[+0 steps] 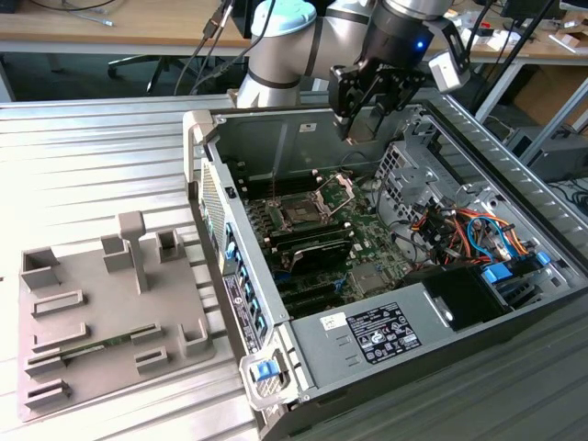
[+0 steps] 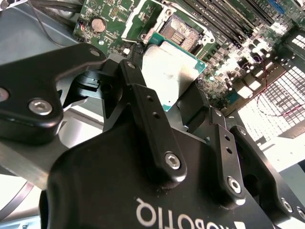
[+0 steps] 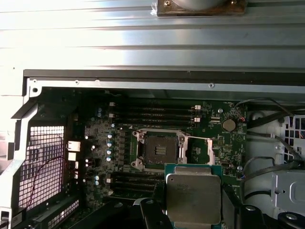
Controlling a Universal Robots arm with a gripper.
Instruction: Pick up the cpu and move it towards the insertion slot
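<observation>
Your gripper [image 1: 365,129] is clenched on the cpu [image 3: 193,198], holding it in the air above the motherboard's [image 3: 214,126] open insertion slot [image 3: 157,151].

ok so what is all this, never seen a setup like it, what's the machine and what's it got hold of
It is a robot arm with a black gripper, hanging over an opened computer case. The exterior view is from a camera off the arm. Both wrist views are from cameras riding on the arm, looking down past the fingers. The gripper holds the cpu, a flat silver chip, above the green motherboard. The insertion slot sits open and unfilled. A grey tray lies on the table beside the case.
</observation>
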